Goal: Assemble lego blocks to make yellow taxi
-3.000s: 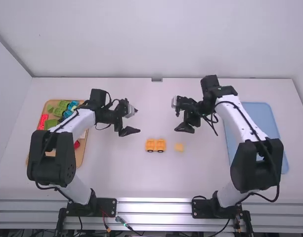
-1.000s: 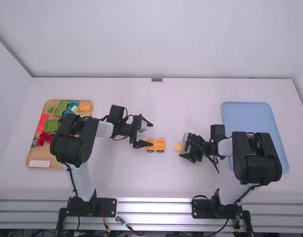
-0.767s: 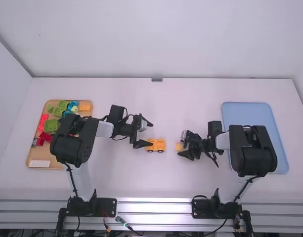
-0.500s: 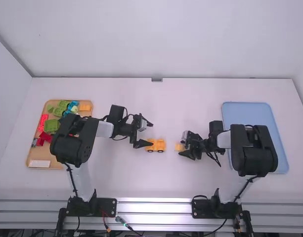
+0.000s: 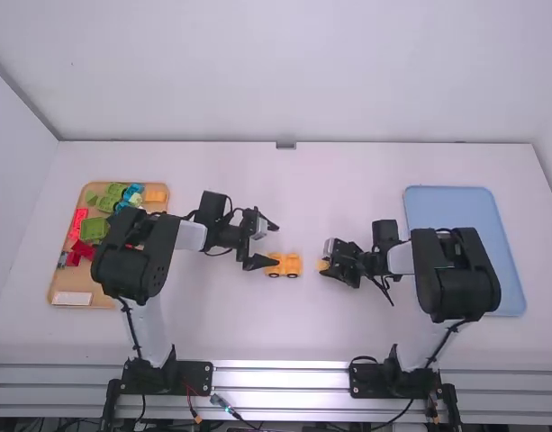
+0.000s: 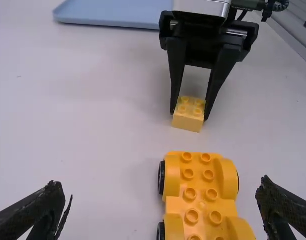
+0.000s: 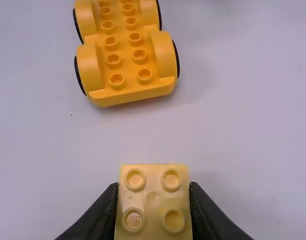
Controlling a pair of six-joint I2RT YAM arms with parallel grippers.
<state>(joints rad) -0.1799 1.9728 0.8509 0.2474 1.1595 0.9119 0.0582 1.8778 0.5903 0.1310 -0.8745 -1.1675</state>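
**Right gripper [image 5: 326,267] has four-stud yellow block [image 7: 153,200]**

Jaws pinch its sides, near yellow wheeled chassis [image 5: 284,265]. Chassis sits on table [image 5: 257,315], roughly midway between left and right edges. Left gripper [image 5: 276,245] is beside it, jaws spread.

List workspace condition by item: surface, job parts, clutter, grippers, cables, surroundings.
Surface: white table, small dark specks.
Job parts: yellow wheeled base on the table, studs up; pale yellow block apart from it.
Clutter: mixed-colour blocks in tan tray.
Grippers: left open near the base; right shut on the pale block.
Cables: black, looped by right gripper; more along the metal rail.
Surroundings: blue tray, white walls.
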